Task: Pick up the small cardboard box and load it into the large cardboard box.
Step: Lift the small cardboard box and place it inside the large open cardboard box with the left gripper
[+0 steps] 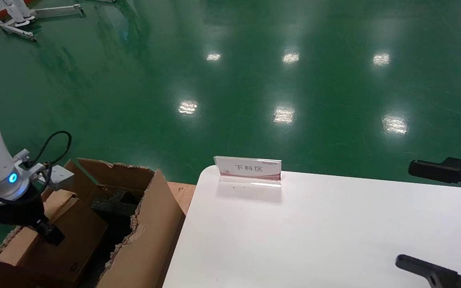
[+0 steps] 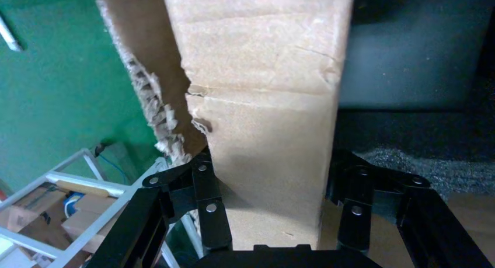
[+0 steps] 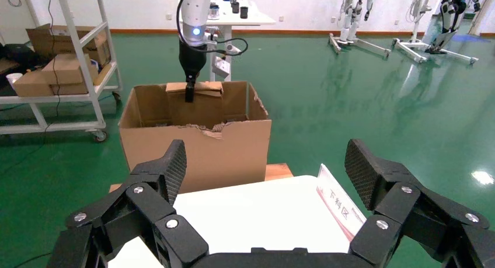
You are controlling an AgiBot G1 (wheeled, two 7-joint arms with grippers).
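Small box held inside the big carton, not yet released.

The small cardboard box (image 1: 60, 236) is pinched by the left gripper (image 1: 50, 234) and is lowered partly into the large cardboard box (image 1: 150, 236) beside the bench (image 1: 334, 240); only letting go appears to be left. The right gripper (image 3: 265, 169) is held spread over the bench. A sign (image 1: 248, 169) is marked "下料区".
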